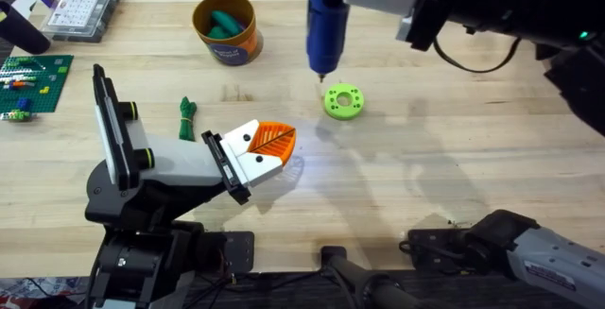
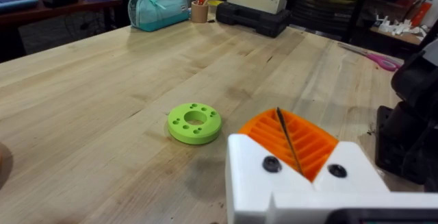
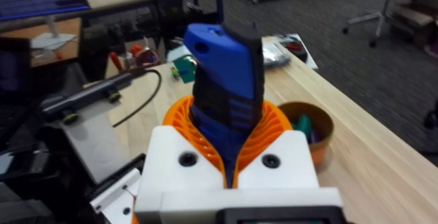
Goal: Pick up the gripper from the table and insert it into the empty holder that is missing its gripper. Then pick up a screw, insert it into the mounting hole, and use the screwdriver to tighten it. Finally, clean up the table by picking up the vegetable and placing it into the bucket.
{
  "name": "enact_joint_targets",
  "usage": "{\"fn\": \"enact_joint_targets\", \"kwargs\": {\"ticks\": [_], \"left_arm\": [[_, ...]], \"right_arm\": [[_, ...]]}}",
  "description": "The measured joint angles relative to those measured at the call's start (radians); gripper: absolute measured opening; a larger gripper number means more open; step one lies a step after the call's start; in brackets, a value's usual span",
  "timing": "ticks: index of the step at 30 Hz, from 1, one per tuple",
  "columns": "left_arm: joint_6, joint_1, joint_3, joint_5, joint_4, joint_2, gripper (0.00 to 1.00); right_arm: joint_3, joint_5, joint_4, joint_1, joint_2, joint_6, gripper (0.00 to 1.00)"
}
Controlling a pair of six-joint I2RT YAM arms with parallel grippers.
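Holding the screwdriver (image 1: 324, 27) upright, our right gripper (image 3: 229, 152) has its jaws clamped on the blue body, so the tip hangs high above the table, well clear of the green screw disc (image 1: 342, 100) near the desk's middle. Our left gripper (image 2: 295, 157) has its jaws together, empty. Our left arm (image 1: 189, 163) at the near left edge carries its orange-padded gripper (image 1: 267, 145). The vegetable (image 1: 187, 118) lies beside it; the bucket (image 1: 226, 27) waits at the far edge.
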Motion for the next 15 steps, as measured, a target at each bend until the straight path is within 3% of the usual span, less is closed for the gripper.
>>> {"fn": "enact_joint_targets", "kwargs": {"ticks": [7, 15], "left_arm": [[0.000, 0.000, 0.000, 0.001, -0.002, 0.000, 0.018], [0.000, 0.000, 0.000, 0.001, -0.002, 0.000, 0.018]], "right_arm": [[-0.012, -0.023, 0.056, 0.007, 0.015, 0.002, 0.038], [-0.005, -0.149, 0.167, 0.006, 0.020, 0.015, 0.038]]}}
